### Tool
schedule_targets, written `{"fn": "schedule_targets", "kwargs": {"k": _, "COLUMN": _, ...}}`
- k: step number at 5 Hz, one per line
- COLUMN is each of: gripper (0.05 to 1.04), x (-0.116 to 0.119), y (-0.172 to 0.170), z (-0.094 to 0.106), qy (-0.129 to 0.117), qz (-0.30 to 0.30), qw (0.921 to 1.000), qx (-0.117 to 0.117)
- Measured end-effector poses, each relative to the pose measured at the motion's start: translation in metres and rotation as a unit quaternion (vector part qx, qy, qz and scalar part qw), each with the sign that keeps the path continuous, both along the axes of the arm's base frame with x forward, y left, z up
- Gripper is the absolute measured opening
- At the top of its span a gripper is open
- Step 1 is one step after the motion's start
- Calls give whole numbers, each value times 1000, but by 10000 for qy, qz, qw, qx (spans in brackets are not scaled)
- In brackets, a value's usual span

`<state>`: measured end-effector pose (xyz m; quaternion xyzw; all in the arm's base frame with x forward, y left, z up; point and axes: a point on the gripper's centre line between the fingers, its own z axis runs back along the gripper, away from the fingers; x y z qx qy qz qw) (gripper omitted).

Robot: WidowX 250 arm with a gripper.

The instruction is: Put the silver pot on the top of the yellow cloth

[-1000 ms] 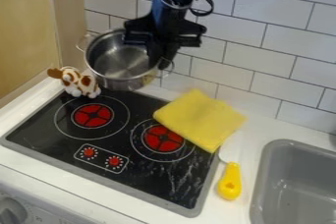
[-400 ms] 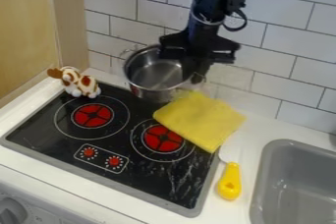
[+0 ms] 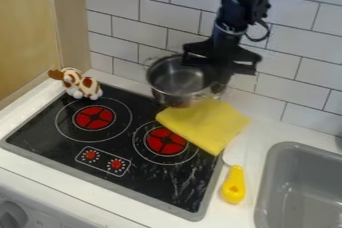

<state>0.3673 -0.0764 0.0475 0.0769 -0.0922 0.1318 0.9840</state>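
Count: one silver pot (image 3: 177, 78), one yellow cloth (image 3: 206, 126), one yellow-handled knife (image 3: 234, 184), one spotted toy animal (image 3: 81, 85), one grey sink (image 3: 294, 189), and one black stove (image 3: 40, 132) with two red burners. Single claw (image 3: 217, 84) pinching the pot by its rim, on the side at right in view; pot at the cloth's back-left corner, contact cannot be told. Versus previous frame: claw and pot shifted rightward, cloth, knife and toy unchanged.
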Motion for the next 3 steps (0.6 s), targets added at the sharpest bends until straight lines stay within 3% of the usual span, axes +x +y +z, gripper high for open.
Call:
{"fn": "schedule_targets", "kwargs": {"k": 2, "gripper": 64, "x": 2, "y": -12, "z": -19, "qy": 271, "qz": -389, "qw": 9989, "qx": 38}}
{"fn": "schedule_targets", "kwargs": {"k": 3, "gripper": 64, "x": 0, "y": -26, "z": -19, "qy": 252, "qz": -671, "qw": 9974, "qx": 101}}
